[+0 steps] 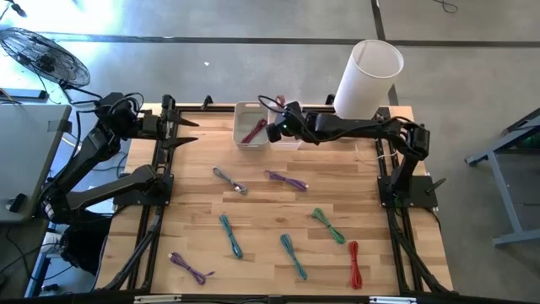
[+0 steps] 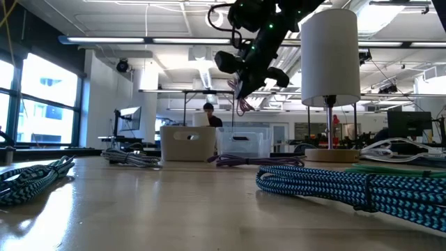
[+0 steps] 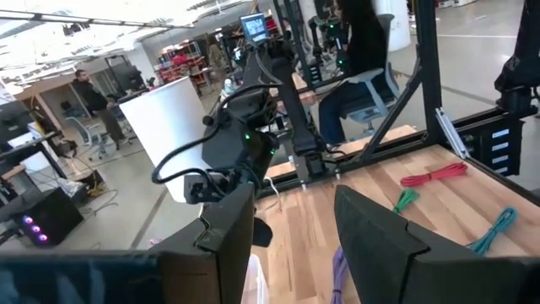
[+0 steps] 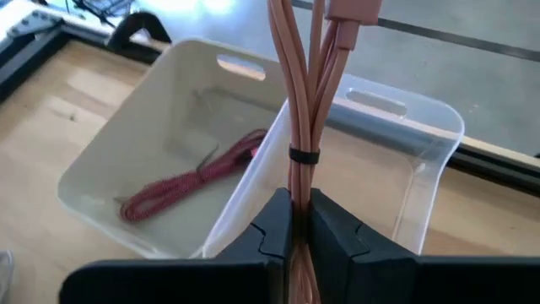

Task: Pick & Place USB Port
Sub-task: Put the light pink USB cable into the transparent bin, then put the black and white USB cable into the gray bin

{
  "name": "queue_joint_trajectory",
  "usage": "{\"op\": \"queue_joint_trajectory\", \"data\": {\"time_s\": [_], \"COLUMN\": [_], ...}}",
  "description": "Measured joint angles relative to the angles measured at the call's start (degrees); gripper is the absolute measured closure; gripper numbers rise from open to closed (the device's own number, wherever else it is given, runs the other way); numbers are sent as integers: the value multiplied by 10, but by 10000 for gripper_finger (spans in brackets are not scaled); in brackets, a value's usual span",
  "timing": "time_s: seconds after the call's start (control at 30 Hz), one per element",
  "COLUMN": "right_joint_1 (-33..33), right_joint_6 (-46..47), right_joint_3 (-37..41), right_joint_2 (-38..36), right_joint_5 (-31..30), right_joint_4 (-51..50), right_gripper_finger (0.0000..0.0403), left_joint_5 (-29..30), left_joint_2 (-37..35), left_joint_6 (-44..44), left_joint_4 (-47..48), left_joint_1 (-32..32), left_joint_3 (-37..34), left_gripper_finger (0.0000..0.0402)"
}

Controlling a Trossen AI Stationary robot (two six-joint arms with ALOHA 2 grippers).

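My right gripper [image 1: 275, 127] reaches from the table's right side to the two bins at the far edge and is shut on a pink USB cable bundle [image 4: 304, 127]. A black tie [image 4: 305, 155] binds the bundle. In the low view the right gripper [image 2: 245, 77] is high above the table. Below it stand a white bin [image 1: 251, 127] with a red cable [image 4: 190, 181] lying on its floor, and a clear bin [image 4: 405, 160] beside it. My left gripper [image 1: 184, 131] waits open at the far left, and its own wrist view shows it open [image 3: 295, 224]. My right gripper [image 4: 300, 215] pinches the pink bundle between its two fingers, several strands together, just behind the black tie [image 4: 305, 155]. The fingers slant downward from the table's right. The bundle is lifted clear and hangs below the fingers [image 2: 242, 103], its plug [image 4: 350, 13] at the free end.
Several bundled cables lie on the wooden table: grey [image 1: 229, 180], purple [image 1: 287, 179], green [image 1: 329, 225], two teal [image 1: 230, 235] [image 1: 293, 255], red [image 1: 354, 263] and another purple [image 1: 191, 268]. A tall white cylinder [image 1: 367, 76] stands at the far right, close to my right arm.
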State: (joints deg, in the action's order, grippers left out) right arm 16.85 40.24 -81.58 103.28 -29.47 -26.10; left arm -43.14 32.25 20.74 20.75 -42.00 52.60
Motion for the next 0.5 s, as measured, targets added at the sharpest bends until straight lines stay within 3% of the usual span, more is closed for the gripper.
{"op": "queue_joint_trajectory", "data": {"time_s": [0.5], "right_joint_1": [4], "right_joint_6": [-95], "right_joint_3": [-1], "right_joint_2": [0], "right_joint_5": [14], "right_joint_4": [44], "right_gripper_finger": [281], "left_joint_5": [-30], "left_joint_2": [0], "left_joint_6": [0], "left_joint_4": [4], "left_joint_1": [0], "left_joint_3": [0], "left_gripper_finger": [239]}}
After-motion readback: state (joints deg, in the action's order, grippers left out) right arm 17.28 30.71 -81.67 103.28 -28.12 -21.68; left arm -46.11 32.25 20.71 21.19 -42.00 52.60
